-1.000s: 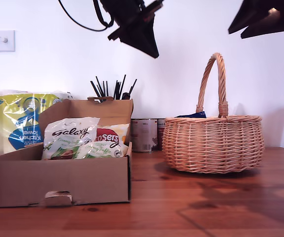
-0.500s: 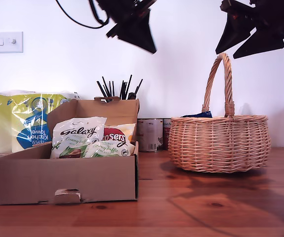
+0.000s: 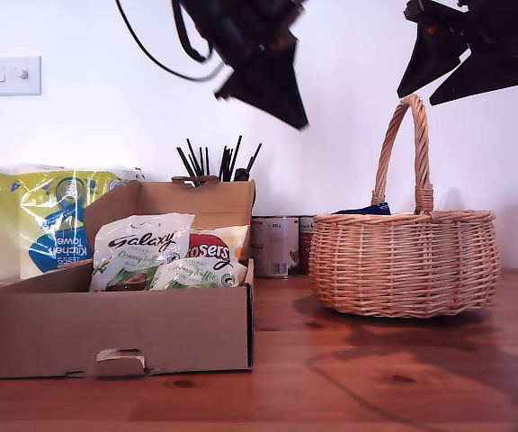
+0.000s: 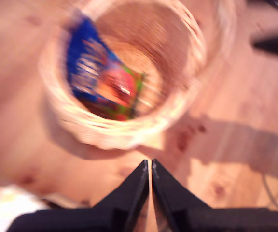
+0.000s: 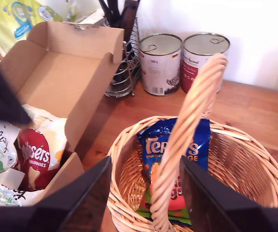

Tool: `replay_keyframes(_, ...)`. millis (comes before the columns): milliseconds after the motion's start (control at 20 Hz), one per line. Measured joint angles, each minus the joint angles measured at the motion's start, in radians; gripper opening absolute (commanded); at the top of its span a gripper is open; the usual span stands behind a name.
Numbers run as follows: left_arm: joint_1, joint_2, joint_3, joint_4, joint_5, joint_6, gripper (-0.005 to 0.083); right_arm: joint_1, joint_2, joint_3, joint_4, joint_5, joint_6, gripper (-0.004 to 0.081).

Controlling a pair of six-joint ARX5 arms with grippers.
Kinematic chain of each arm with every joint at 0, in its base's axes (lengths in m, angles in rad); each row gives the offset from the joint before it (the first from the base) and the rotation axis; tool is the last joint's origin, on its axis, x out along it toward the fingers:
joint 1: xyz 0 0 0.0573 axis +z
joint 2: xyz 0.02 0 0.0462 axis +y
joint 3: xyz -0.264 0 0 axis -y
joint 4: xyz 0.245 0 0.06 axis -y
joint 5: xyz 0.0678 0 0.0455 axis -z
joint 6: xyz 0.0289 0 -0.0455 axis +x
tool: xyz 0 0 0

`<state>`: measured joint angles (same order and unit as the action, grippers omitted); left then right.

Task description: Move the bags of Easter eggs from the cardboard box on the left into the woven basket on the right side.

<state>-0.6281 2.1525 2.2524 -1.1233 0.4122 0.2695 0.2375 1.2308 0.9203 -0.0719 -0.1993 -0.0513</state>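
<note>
The cardboard box (image 3: 115,328) stands at the exterior view's left with its flap up. In it lie a white-green Galaxy bag (image 3: 138,247), a yellow Maltesers bag (image 3: 209,250) and another Galaxy bag (image 3: 196,273). The woven basket (image 3: 403,261) at that view's right holds a dark blue bag (image 5: 197,140) with orange lettering. My first gripper (image 3: 295,117) hangs high between box and basket, shut and holding nothing (image 4: 150,164). Above the basket handle (image 5: 192,111), my second gripper (image 3: 418,94) is open and empty, its fingers (image 5: 86,198) either side of the handle.
A kitchen towel pack (image 3: 34,225) stands behind the box. Two tin cans (image 5: 160,63) and a wire holder of dark utensils (image 3: 218,162) stand against the white wall. The wooden table (image 3: 349,378) stretches in front of the basket.
My first gripper has swung toward the exterior view's right and slightly down. My second gripper came lower over the basket handle, then held still. The bags have not moved.
</note>
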Motion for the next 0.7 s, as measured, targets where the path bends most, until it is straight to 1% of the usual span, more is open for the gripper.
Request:
replay_keyframes(100, -0.014, -0.038, -0.112, 0.063, 0.001, 0.000, -0.0020, 0.000, 0.000, 0.000, 0.010, 0.005, 0.000, 0.0411)
replay_keyframes(150, -0.017, -0.080, -0.189, 0.103, 0.003, 0.001, -0.0020, 0.000, 0.000, 0.000, 0.019, 0.016, 0.000, 0.0411)
replay_keyframes(300, 0.007, -0.273, -0.444, 0.250, 0.010, -0.001, -0.0020, 0.000, 0.000, 0.000, 0.029, 0.051, 0.001, 0.0411)
replay_keyframes(400, 0.040, -0.411, -0.622, 0.384, 0.019, -0.023, -0.0020, 0.000, 0.000, 0.000, 0.034, 0.071, 0.001, 0.0420)
replay_keyframes(500, 0.067, -0.546, -0.820, 0.526, 0.016, -0.054, -0.0020, 0.000, 0.002, 0.000, 0.060, 0.076, 0.003, 0.0447)
replay_keyframes(700, 0.036, -0.756, -1.178, 0.802, -0.003, -0.111, -0.0020, 0.000, 0.058, 0.003, 0.135, 0.076, 0.018, 0.0446)
